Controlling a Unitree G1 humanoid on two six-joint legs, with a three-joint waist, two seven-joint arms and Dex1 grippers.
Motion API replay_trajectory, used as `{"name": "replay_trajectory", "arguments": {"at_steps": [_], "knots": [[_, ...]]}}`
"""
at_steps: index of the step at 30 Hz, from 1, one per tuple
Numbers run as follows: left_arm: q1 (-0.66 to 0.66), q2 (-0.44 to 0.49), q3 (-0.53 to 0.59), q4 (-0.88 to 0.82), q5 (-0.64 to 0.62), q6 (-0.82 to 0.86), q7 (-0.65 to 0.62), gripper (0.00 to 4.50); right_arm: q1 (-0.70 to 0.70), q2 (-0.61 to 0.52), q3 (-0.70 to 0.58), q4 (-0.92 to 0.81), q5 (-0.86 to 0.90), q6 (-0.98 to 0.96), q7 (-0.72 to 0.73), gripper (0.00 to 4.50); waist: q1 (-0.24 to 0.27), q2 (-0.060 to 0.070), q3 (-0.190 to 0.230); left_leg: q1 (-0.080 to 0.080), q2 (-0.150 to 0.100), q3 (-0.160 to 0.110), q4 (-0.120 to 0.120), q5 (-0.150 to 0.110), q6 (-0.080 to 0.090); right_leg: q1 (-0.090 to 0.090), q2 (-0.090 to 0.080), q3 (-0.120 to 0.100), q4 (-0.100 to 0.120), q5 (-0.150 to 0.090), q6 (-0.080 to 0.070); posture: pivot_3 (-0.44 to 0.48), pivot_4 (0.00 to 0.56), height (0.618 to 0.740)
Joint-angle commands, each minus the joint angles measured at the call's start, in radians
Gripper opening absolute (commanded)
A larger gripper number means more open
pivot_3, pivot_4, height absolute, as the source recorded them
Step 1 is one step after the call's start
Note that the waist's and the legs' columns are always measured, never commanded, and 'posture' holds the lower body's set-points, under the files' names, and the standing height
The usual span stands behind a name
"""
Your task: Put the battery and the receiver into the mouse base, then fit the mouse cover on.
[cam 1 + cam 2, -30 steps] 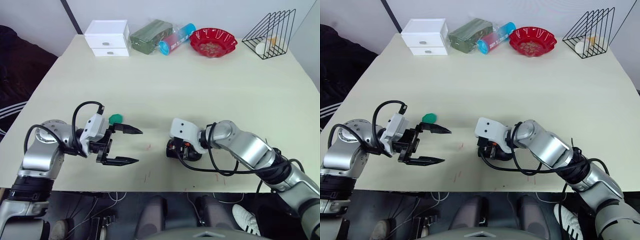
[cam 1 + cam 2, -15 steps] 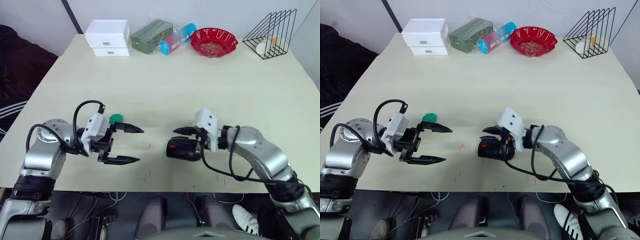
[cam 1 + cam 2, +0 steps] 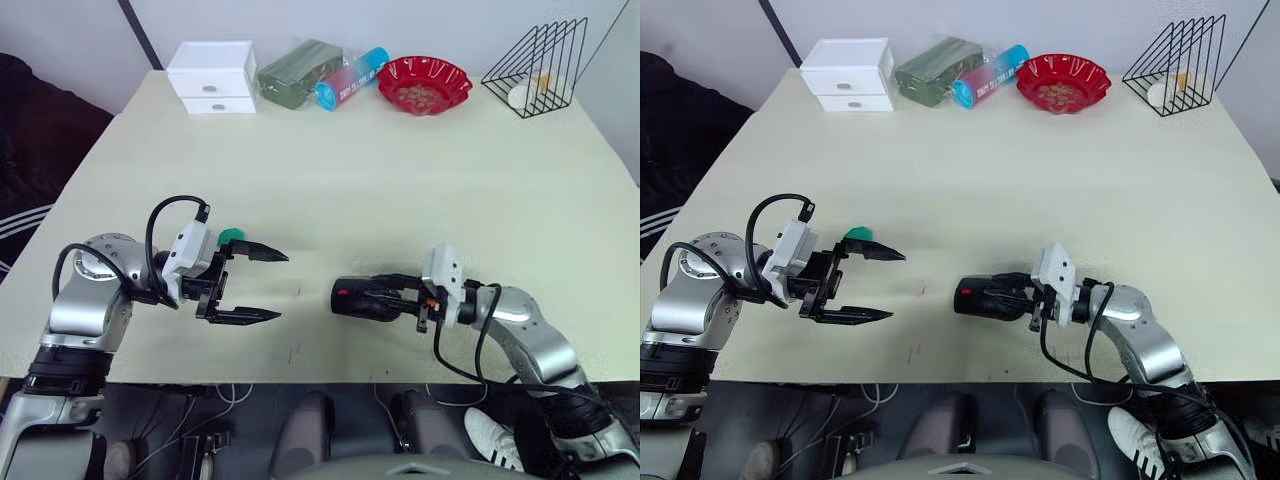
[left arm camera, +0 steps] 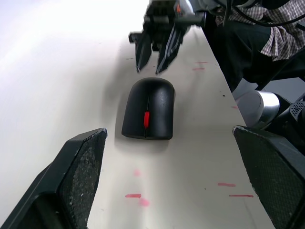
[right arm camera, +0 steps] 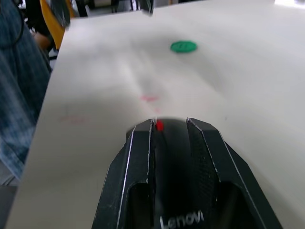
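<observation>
A cream table point(image 3: 400, 160) holds a black mouse point(image 3: 358, 299) near its front edge. The right gripper point(image 3: 392, 296) reaches it, fingers alongside. The left gripper point(image 3: 262, 286) hovers open, apart.

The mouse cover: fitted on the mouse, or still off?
On. The mouse cover sits closed over the body, red scroll wheel showing on top, flat on the table; no open compartments visible.

The mouse cover point(image 3: 362, 298), glossy black with a red wheel, sits closed on its base, flat on the counter's near edge, at six o'clock.
</observation>
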Motion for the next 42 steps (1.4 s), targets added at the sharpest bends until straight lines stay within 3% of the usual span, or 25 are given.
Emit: {"name": "replay_trajectory", "arguments": {"at_steps": [1, 7, 11, 18, 24, 32, 37, 40, 42], "knots": [[-0.008, 0.010, 0.014, -0.020, -0.007, 0.002, -0.037, 4.50, 0.008, 0.010, 0.028, 0.063, -0.042, -0.063, 0.012, 1.11, 0.000, 0.000, 0.000, 0.000, 0.000, 0.000, 0.000, 0.000, 0.000, 0.000, 0.000, 0.000, 0.000, 0.000, 0.000, 0.000, 0.150, 0.740], [-0.002, 0.011, 0.017, -0.025, -0.008, 0.002, -0.034, 4.50, 0.020, -0.001, 0.071, 0.182, -0.115, -0.067, -0.009, 1.11, -0.004, -0.001, -0.001, 0.004, 0.000, 0.001, 0.000, 0.000, 0.000, 0.003, 0.000, 0.002, 0.002, 0.000, 0.000, 0.000, 0.150, 0.740], [-0.002, 0.008, 0.018, -0.024, -0.007, 0.005, -0.025, 4.50, 0.027, -0.002, 0.061, 0.183, -0.094, -0.083, -0.003, 1.11, -0.003, -0.001, -0.001, 0.018, 0.000, 0.003, -0.004, 0.000, 0.000, 0.014, 0.000, 0.003, 0.000, -0.002, -0.002, 0.000, 0.150, 0.740], [0.031, -0.006, 0.037, -0.038, -0.011, 0.036, 0.037, 4.50, 0.056, -0.004, -0.058, 0.027, 0.034, -0.089, -0.010, 1.11, 0.000, -0.001, -0.001, 0.017, 0.001, 0.002, -0.004, 0.000, 0.000, 0.015, 0.000, 0.002, -0.002, -0.002, -0.002, 0.000, 0.150, 0.740], [0.124, -0.038, 0.095, -0.048, 0.001, 0.071, 0.172, 4.50, 0.172, -0.095, -0.216, -0.101, 0.085, -0.100, -0.030, 1.11, 0.001, 0.000, 0.000, 0.016, 0.001, 0.001, -0.004, 0.000, 0.000, 0.015, 0.000, 0.001, -0.003, -0.002, -0.002, 0.000, 0.150, 0.740], [0.277, -0.091, 0.183, -0.057, 0.036, 0.127, 0.407, 4.50, 0.374, -0.143, -0.452, -0.034, 0.125, -0.177, -0.037, 1.11, 0.003, 0.000, 0.000, 0.016, 0.001, 0.001, -0.005, 0.000, 0.000, 0.015, -0.001, 0.001, -0.005, -0.001, -0.002, 0.000, 0.150, 0.740], [0.328, -0.118, 0.246, -0.045, 0.049, 0.123, 0.496, 4.50, 0.418, -0.140, -0.533, 0.019, 0.152, -0.224, -0.022, 1.11, 0.000, 0.000, 0.000, 0.016, 0.001, 0.002, -0.005, 0.000, 0.000, 0.016, -0.001, 0.001, -0.005, -0.001, -0.001, 0.000, 0.150, 0.740], [0.410, -0.137, 0.317, -0.052, 0.052, 0.117, 0.557, 4.50, 0.446, -0.163, -0.611, 0.094, 0.156, -0.276, 0.000, 1.94, -0.002, 0.000, 0.000, 0.017, 0.001, 0.002, -0.006, 0.000, 0.000, 0.016, -0.001, 0.002, -0.005, -0.001, -0.002, 0.000, 0.150, 0.740], [0.478, -0.145, 0.362, -0.060, 0.055, 0.107, 0.575, 4.50, 0.453, -0.179, -0.654, 0.139, 0.170, -0.290, 0.017, 2.99, -0.001, 0.000, 0.000, 0.017, 0.001, 0.003, -0.006, 0.000, 0.000, 0.016, -0.001, 0.002, -0.007, -0.001, -0.002, 0.000, 0.150, 0.740]]}}
